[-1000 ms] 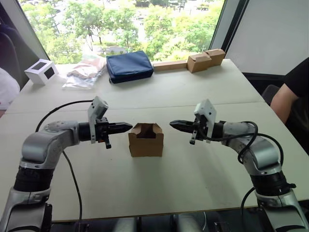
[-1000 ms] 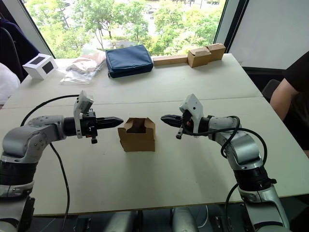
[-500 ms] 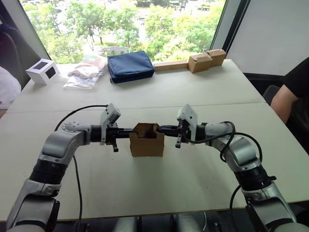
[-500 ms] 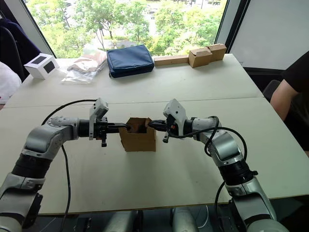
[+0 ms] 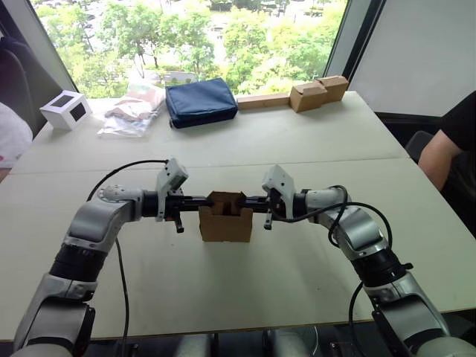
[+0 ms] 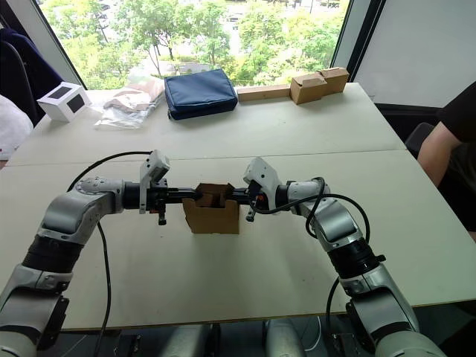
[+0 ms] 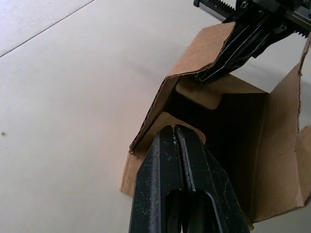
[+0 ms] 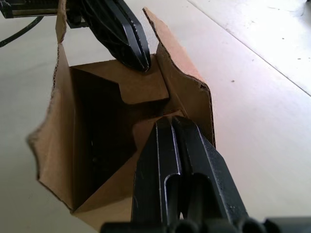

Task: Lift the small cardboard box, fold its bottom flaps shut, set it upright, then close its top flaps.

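The small cardboard box [image 5: 224,221] stands on the table between my arms with its open end up. My left gripper [image 5: 205,200] is shut and its tip presses on the short flap [image 7: 187,132] on the box's left side. My right gripper [image 5: 251,200] is shut too, its tip against the opposite short flap [image 8: 146,87]. Both short flaps lean inward over the dark hollow of the box. The two longer top flaps [image 7: 197,53] stand up. Nothing is held between either pair of fingers. The bottom flaps are hidden beneath the box.
At the table's far side lie a navy pouch [image 5: 199,102], a plastic bag [image 5: 132,109], a white box with a dark window [image 5: 65,109] and tan cardboard blocks on a strip [image 5: 316,92]. A person's arm [image 5: 439,152] shows at the right edge.
Both grippers have closed in from either side and now touch the box. The right gripper pushed further in over the last half second, and the short flaps have tipped inward.
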